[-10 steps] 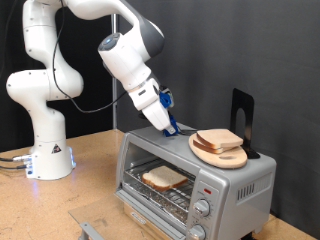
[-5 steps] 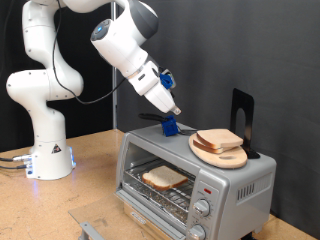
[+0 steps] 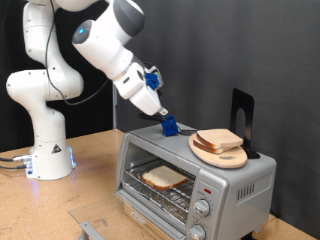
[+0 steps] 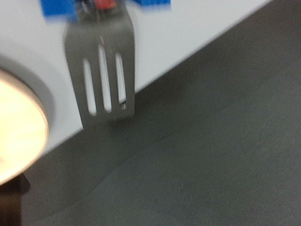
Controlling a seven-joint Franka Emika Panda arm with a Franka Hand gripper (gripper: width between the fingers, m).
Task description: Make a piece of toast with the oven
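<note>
Bright, even room light outside; a smeared, soft picture from my wrist.

The exterior view is sharp, with soft glare on my white arm and a dim black backdrop. My wrist view is motion-blurred: the slotted spatula (image 4: 100, 77) has fuzzy edges, and the pale board (image 4: 17, 122) glows overexposed.

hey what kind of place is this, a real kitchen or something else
Most likely a robotics lab bench, not a home kitchen. A white robot arm is mounted on a wooden table against a black backdrop, and its pincer hangs above a toaster oven with a bread slice inside.
</note>
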